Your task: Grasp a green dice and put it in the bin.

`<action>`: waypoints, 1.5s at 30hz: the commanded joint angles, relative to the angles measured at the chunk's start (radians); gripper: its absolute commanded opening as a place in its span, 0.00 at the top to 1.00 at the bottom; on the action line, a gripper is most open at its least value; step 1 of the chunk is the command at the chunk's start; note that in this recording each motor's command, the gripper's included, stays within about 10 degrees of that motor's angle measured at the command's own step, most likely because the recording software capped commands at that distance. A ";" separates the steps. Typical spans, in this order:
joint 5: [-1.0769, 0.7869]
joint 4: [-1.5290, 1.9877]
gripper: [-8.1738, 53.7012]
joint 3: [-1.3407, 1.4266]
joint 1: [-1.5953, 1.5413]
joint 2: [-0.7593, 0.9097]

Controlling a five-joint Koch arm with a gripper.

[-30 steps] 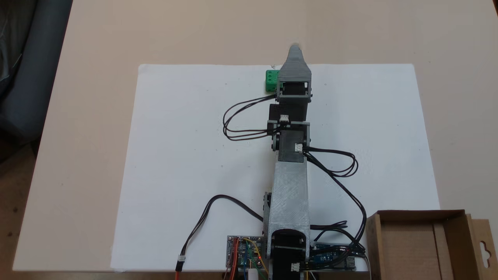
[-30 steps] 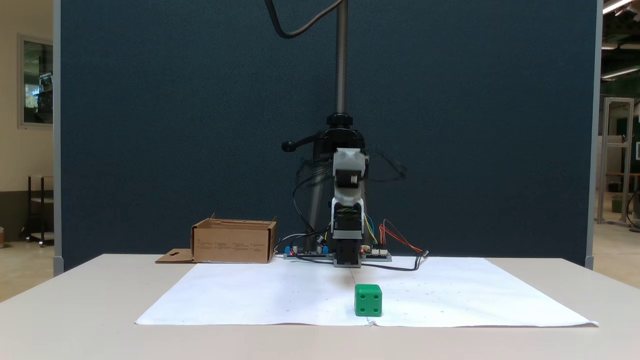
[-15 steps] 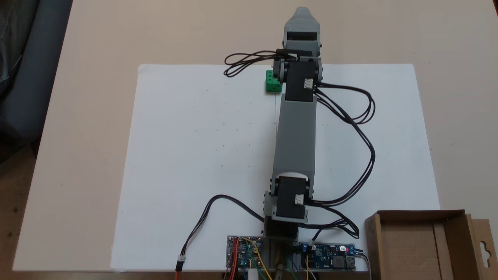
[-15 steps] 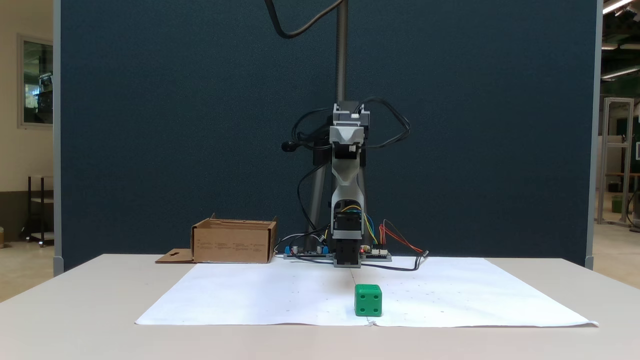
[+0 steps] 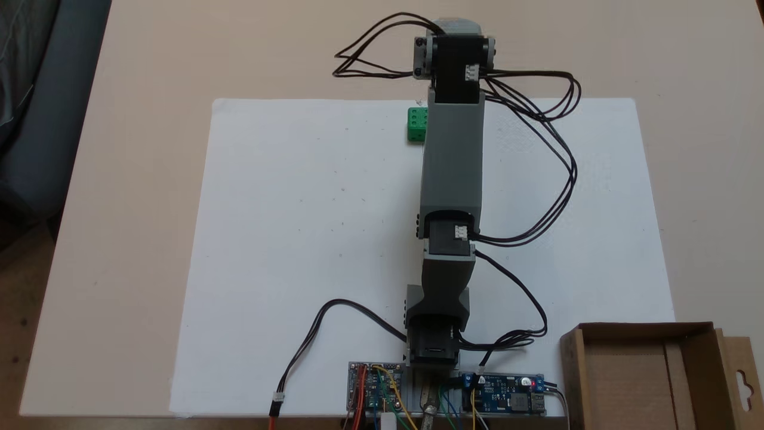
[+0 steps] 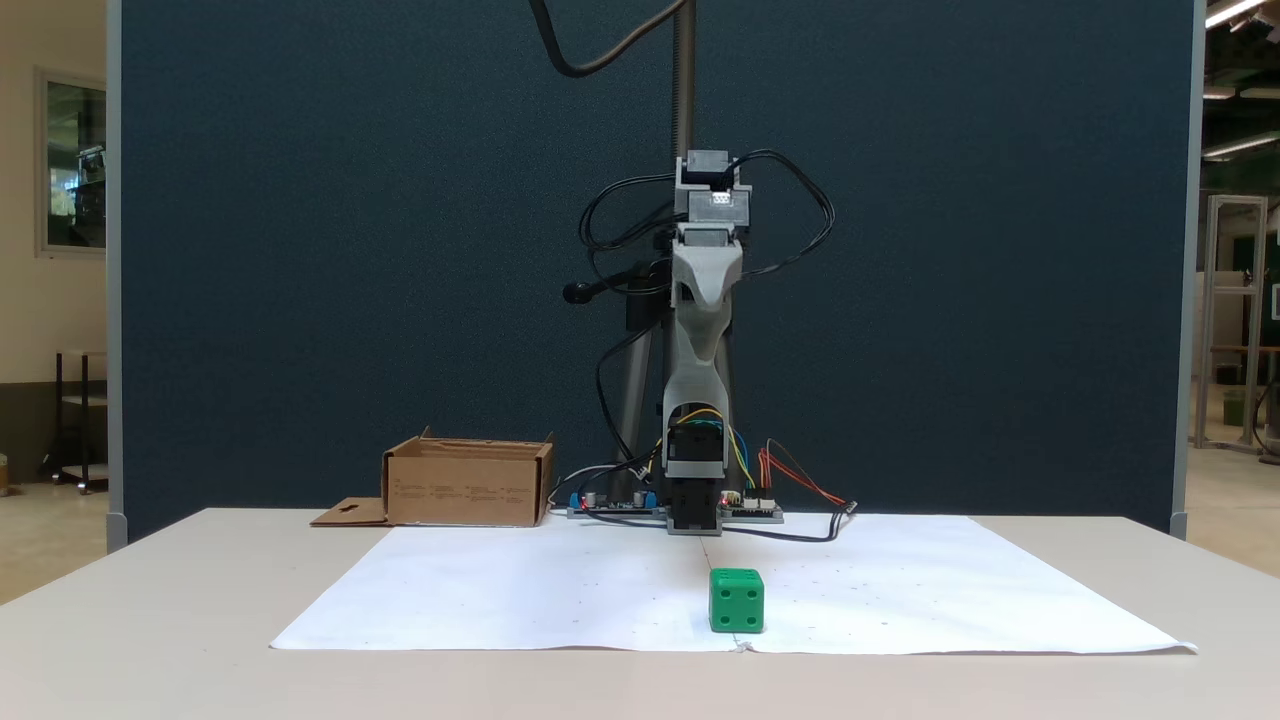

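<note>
Over the last second I have stretched a little further forward: my gripper (image 6: 703, 375), which was already far out from my base, now hangs high above the table, reaching past the far edge of the white paper sheet (image 5: 298, 239) in the top-down fixed view. That puts me above and beyond my target rather than closing on it, so I judge the reach has begun but the grasp has not. I cannot tell whether my jaws are spread or pressed together, since they line up one behind the other; they hold nothing. The green dice (image 5: 417, 124) has not moved. It sits flat on the paper near its 12 o'clock edge, just beside my forearm at its 9 o'clock side in the top-down view. Being a cube, it has no long axis; its sides run square to the paper's edges, and the front fixed view (image 6: 737, 600) shows a four-pip face. The bin (image 5: 644, 376) waits at about 5 o'clock, well apart from the dice.
</note>
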 commanded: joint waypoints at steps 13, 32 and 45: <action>0.137 0.290 0.19 -0.143 -0.031 -0.123; 0.189 0.290 0.20 -0.256 -0.147 -0.319; 0.199 0.258 0.20 -0.267 -0.129 -0.387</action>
